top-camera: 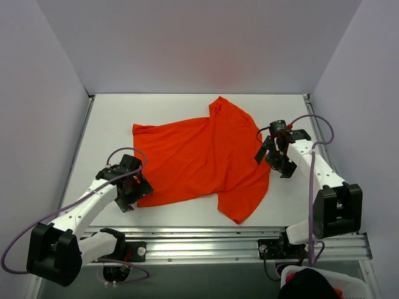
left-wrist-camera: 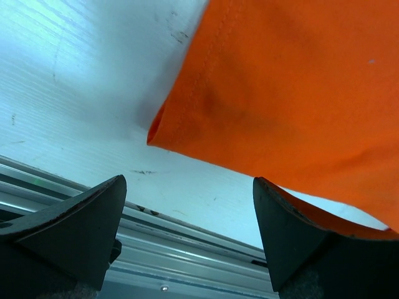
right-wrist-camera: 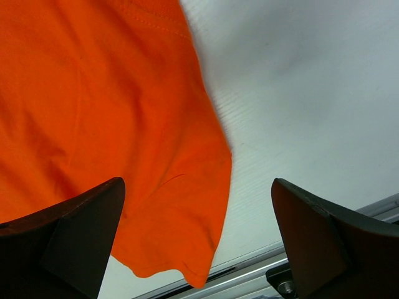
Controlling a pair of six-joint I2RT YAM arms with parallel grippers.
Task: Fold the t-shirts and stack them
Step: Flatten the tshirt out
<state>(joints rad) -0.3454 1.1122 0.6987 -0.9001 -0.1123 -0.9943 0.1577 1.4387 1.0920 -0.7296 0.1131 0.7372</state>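
Note:
One bright orange-red t-shirt [top-camera: 199, 159] lies spread and wrinkled on the white table [top-camera: 112, 118], with one sleeve pointing to the back and one toward the front edge. My left gripper [top-camera: 132, 187] is open and empty at the shirt's near left corner. In the left wrist view that corner [left-wrist-camera: 280, 93] lies just beyond the open gripper [left-wrist-camera: 187, 230], with its hem reaching the right finger. My right gripper [top-camera: 274, 156] is open and empty at the shirt's right edge. In the right wrist view the cloth [right-wrist-camera: 112, 112] lies beyond the open gripper [right-wrist-camera: 196, 230], mostly on the left finger's side.
An aluminium rail [top-camera: 206, 246] runs along the table's near edge. A white basket [top-camera: 318, 283] with dark cloth in it stands below the rail at the bottom right. White walls close in the table at the back and both sides.

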